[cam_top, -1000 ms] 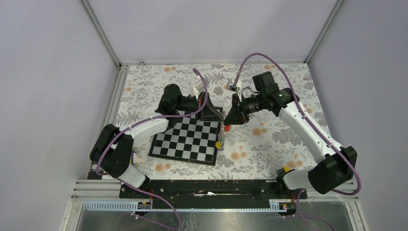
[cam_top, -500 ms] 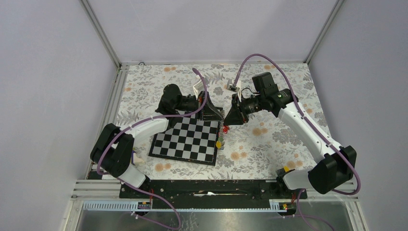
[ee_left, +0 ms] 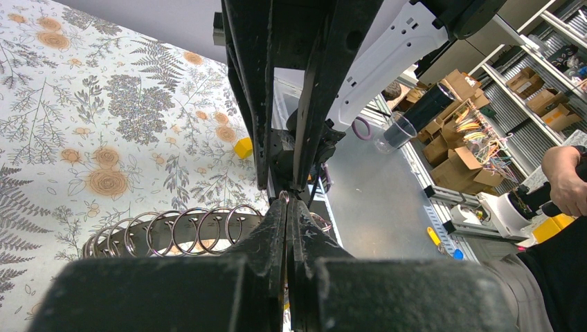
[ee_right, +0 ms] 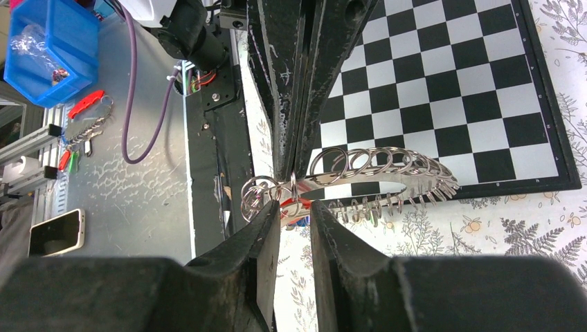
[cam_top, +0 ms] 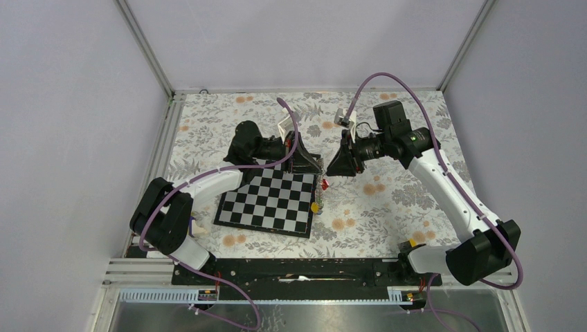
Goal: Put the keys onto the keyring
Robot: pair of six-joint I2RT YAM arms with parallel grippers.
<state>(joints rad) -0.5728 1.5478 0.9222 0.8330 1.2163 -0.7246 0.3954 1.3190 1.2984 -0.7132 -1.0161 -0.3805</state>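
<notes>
The keyring (ee_right: 377, 181) is a large flat grey ring strung with several small split rings, held up above the chessboard's far right corner. My left gripper (cam_top: 316, 166) is shut on its edge; in the left wrist view the pressed-together fingers (ee_left: 273, 235) pinch it at the tip, with the small rings (ee_left: 173, 232) fanning left. A red-tagged key (cam_top: 324, 184) and a yellow-tagged key (cam_top: 315, 206) hang below the ring. My right gripper (cam_top: 332, 168) faces the left one, open. The red tag (ee_right: 296, 205) sits just beyond its fingertips (ee_right: 266, 225), not clamped.
A black-and-white chessboard (cam_top: 270, 200) lies on the flowered tablecloth (cam_top: 387, 200) between the two arms. The left arm's fingers (ee_right: 291, 90) reach down from the top of the right wrist view. The table's metal frame rail (cam_top: 166, 138) runs along the left side.
My right gripper's jaws have widened and the right arm has drawn back a little to the right. The left gripper has held still with the keyring.
</notes>
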